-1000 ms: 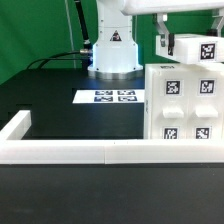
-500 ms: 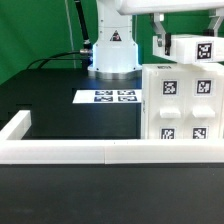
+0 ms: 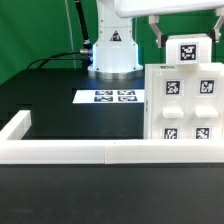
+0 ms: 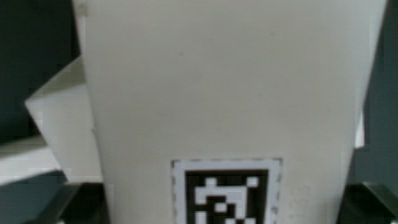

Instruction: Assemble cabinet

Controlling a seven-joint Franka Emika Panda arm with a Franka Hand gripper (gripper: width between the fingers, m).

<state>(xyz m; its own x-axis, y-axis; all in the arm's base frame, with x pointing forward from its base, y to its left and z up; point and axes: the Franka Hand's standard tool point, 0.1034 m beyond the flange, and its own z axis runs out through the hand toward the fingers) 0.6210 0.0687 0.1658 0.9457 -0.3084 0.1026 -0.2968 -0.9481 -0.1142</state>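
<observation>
Box part (image 3: 192, 52): has turned square-on since the earlier frame, now just above cabinet (image 3: 185, 105).
Claw (image 3: 187, 42) clamped on it; cabinet at exterior view's right, against rail (image 3: 70, 152).

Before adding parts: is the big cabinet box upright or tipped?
Upright: the cabinet box shows vertical edges and level tag rows; base hidden behind rail.

Robot at work: a white box part (image 3: 192, 52) bearing black-and-white tags is gripped in the hand (image 3: 187, 42) directly above the cabinet (image 3: 185, 105), whose front shows four tags. Whether the part touches the cabinet's top cannot be told. Beside the cabinet, toward the exterior view's left, the marker board (image 3: 112, 97) lies flat on the black tabletop (image 3: 50, 115). A long white rail (image 3: 70, 152) runs in front of the cabinet.
</observation>
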